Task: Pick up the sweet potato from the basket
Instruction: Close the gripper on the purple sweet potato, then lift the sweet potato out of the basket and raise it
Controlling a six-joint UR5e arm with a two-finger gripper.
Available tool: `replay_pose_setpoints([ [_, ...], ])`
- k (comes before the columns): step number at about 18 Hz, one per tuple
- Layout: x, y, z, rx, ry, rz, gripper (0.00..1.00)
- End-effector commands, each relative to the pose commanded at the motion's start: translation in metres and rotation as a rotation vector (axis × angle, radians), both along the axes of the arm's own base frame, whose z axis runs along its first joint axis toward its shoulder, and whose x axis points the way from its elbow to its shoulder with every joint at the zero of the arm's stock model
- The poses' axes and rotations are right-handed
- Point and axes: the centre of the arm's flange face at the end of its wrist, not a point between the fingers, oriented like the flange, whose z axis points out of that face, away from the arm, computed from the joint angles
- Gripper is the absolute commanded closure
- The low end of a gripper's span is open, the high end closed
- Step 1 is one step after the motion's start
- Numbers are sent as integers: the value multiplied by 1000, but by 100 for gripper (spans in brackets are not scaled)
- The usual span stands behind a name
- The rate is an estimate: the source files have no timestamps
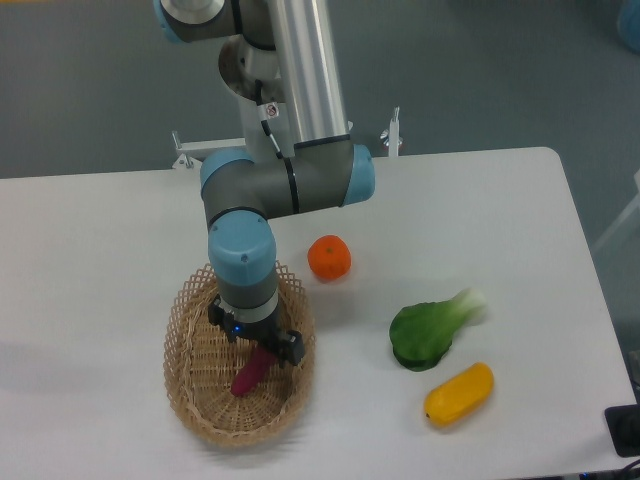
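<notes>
Camera view from above and in front takes in a white table (120, 230) with the arm (285, 185) bent down over the basket (190, 395); the basket sits near the left front of the table, and the sweet potato (246, 377) lies inside it, slanted, its upper end hidden under the claw; the gripper (257, 347) is low inside the basket, right over that upper end of the sweet potato, and its jaws are wide open, not clamped on the tuber; an orange (328, 257) rests on the table just beside the basket's far right rim; a leafy green vegetable (430, 330) lies well to the right, and a yellow vegetable (459, 394) lies near it, closer to the front edge.
</notes>
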Motion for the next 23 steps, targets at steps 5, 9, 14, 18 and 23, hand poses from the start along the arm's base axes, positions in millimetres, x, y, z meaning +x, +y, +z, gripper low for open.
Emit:
replay_pose_setpoints([
  [5,-4,1,2,-9,26,0,37],
  [9,-4,1,6,-4,30,-5,72],
  [14,-5,2,20,14,44,-15,72],
  [18,-20,-6,67,68,88,-26,72],
  [23,-75,-51,126,91,145,-59,72],
])
